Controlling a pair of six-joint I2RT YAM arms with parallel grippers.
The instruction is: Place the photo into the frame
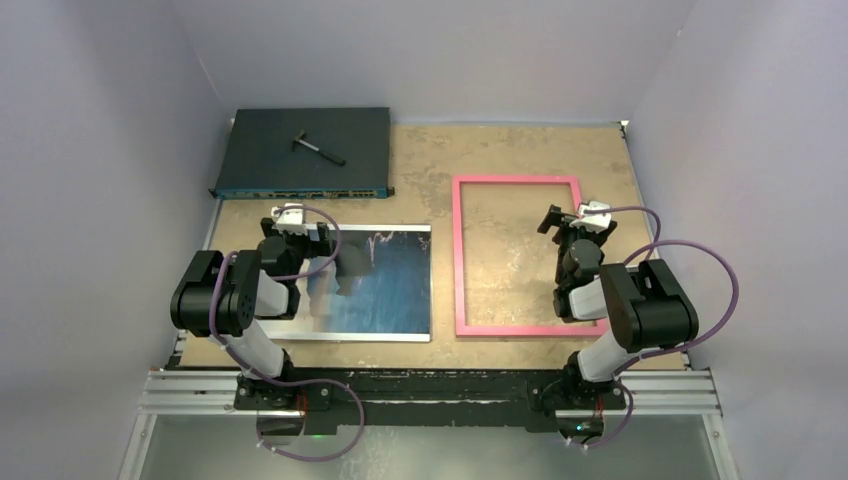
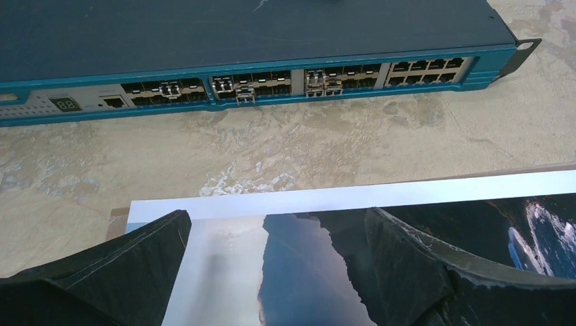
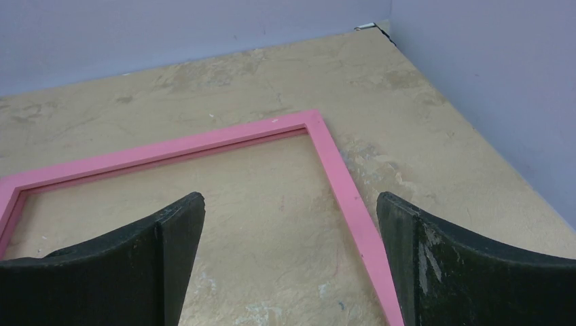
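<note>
Glossy dark-blue rectangular photo with white streaks and a pale border [image 1: 385, 285] lies flat, picture side up, at the table's [image 1: 440, 160] 8 o'clock, right in front of the left arm. Narrow bright pink rectangular picture frame [image 1: 458, 255] lies flat at the photo's 3 o'clock, just beside it, not touching. Nothing sits inside the frame; the tan tabletop shows through its opening, and whether a pane is in cannot be told.

Left end effector [image 1: 297, 232] hangs over the photo's far edge, jaws spread wide and gripping nothing. In the wrist view the end effector [image 2: 275, 224] straddles the pale border of the photo [image 2: 319, 258], probably lined up for an edge pickup. A thin brown edge [image 2: 119, 214] peeks out under the photo's far left corner, so the sheet likely rests on a board.

Right end effector [image 1: 570, 222] is also wide open and empty, poised over the frame's 2 o'clock corner. In its wrist view the end effector [image 3: 291, 204] has the pink rail [image 3: 339, 176] running between the fingers, probably there to steady the frame.

Dark flat electronics box with teal front [image 1: 290, 150] sits at the table's 11 o'clock, with a small black tool [image 1: 318, 148] on top, clear of the work.

Task looks unstarted. A thin, glossy sheet lying flat will be hard to pinch.
</note>
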